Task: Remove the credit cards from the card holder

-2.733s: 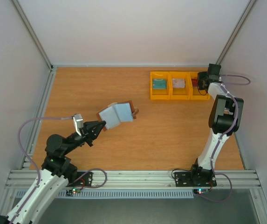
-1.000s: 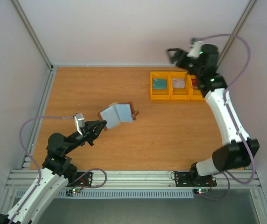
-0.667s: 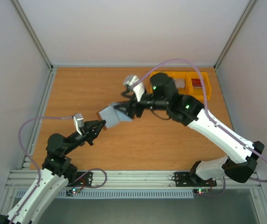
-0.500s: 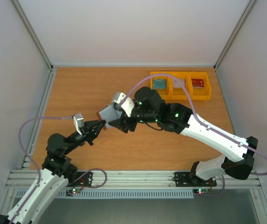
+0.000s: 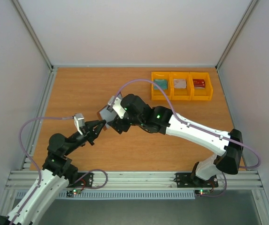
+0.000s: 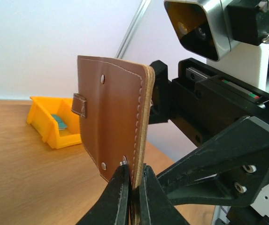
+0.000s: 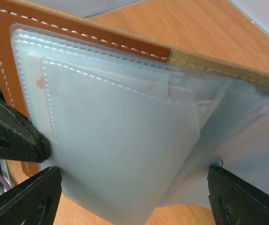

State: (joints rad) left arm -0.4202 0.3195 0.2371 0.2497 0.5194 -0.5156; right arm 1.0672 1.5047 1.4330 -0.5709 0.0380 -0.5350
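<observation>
My left gripper (image 5: pixel 102 125) (image 6: pixel 133 183) is shut on the bottom edge of the card holder (image 5: pixel 104 113) (image 6: pixel 111 110), keeping the brown leather bifold upright above the table. In the right wrist view its blue-grey lining (image 7: pixel 125 140) fills the frame, folded open. A pale sheet with a small red mark (image 7: pixel 40 83) shows through one translucent pocket; I cannot tell if it is a card. My right gripper (image 5: pixel 113 123) (image 7: pixel 134 199) is open right at the lining, one fingertip (image 7: pixel 26 197) on each side. Three credit cards lie in the yellow bins: teal (image 5: pixel 161 83), whitish (image 5: pixel 180 83), red (image 5: pixel 199 83).
The row of three yellow bins (image 5: pixel 181 96) stands at the back right of the wooden table; one bin (image 6: pixel 42 123) shows behind the holder in the left wrist view. The right arm (image 5: pixel 186 129) stretches diagonally across the table's middle. Walls close in three sides.
The right arm has swung from the bins at the back right down to the holder, and its jaws have spread wider. The left arm and the holder have stayed in place.
</observation>
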